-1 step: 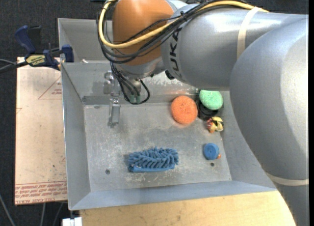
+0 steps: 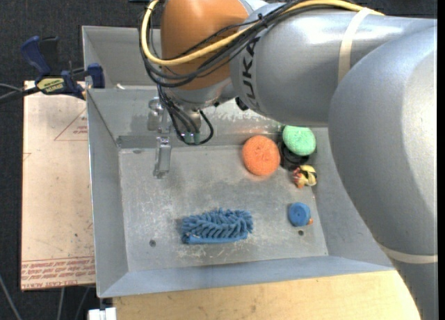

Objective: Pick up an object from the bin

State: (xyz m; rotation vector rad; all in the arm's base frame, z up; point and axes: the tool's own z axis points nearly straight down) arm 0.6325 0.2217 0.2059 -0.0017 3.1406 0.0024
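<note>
My gripper (image 2: 161, 168) hangs below the arm's wrist in the far left part of the bin, over bare metal floor, and I see nothing in it. An orange ball (image 2: 261, 155) lies to its right, well apart from it. A blue ridged rubbery toy (image 2: 217, 226) lies flat toward the bin's near wall, below and right of the gripper.
A green ball (image 2: 299, 140) sits beside the orange ball at the arm's edge. Below it lie a small yellow and red toy (image 2: 304, 176) and a blue round disc (image 2: 298, 214). The big grey arm covers the bin's right side.
</note>
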